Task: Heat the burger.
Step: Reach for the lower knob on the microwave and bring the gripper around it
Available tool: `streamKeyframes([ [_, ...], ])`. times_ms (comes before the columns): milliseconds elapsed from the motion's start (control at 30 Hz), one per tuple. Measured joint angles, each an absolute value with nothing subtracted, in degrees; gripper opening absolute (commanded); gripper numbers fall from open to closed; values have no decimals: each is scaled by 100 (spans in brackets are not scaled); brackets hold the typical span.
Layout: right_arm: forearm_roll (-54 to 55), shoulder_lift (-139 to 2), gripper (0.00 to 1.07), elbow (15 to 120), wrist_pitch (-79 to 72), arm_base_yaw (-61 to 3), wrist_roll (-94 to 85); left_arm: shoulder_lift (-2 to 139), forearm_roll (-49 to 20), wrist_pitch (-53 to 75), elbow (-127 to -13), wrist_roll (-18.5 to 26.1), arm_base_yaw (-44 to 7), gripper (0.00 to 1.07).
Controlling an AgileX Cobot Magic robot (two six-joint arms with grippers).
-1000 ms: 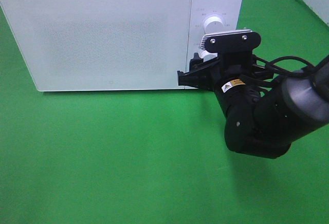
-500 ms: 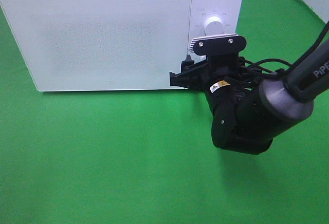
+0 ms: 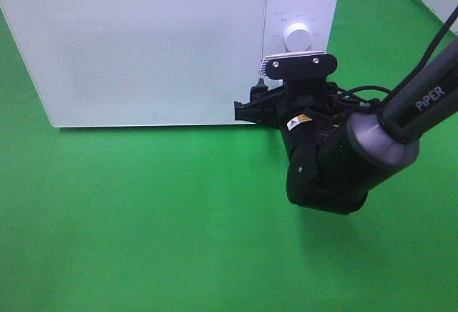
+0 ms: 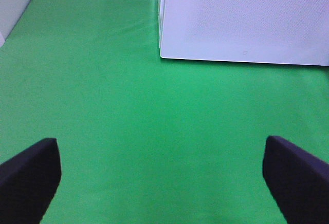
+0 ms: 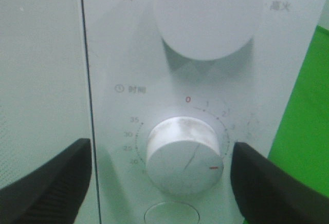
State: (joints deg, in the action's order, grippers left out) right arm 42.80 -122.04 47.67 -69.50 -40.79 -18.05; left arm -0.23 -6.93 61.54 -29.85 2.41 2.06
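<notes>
The burger is out of view; the white microwave (image 3: 143, 47) stands with its door closed. My right gripper (image 3: 256, 96) is up against the control panel at the microwave's right end. In the right wrist view the right gripper (image 5: 162, 178) is open, one dark finger on each side of the lower timer knob (image 5: 184, 160), neither touching it. The larger power knob (image 5: 208, 13) sits above it. My left gripper (image 4: 163, 178) is open over bare green cloth, a short way in front of the microwave's left corner (image 4: 164, 54), with nothing between its fingers.
A green cloth (image 3: 143, 219) covers the table in front of the microwave. The right arm's thick black body (image 3: 336, 169) hangs over the cloth at the right. A pale wall edge (image 4: 13, 3) shows beside the cloth in the left wrist view.
The right arm has swung left and a little lower, bringing its gripper closer in on the control panel. Both grippers stay as wide as before.
</notes>
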Motion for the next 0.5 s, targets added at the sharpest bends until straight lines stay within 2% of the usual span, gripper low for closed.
streamKeyframes([
  [500,4286,-12227,73,4990,-6950,-3982,-1805,-23,-693,6154,-2985,241,206,100],
])
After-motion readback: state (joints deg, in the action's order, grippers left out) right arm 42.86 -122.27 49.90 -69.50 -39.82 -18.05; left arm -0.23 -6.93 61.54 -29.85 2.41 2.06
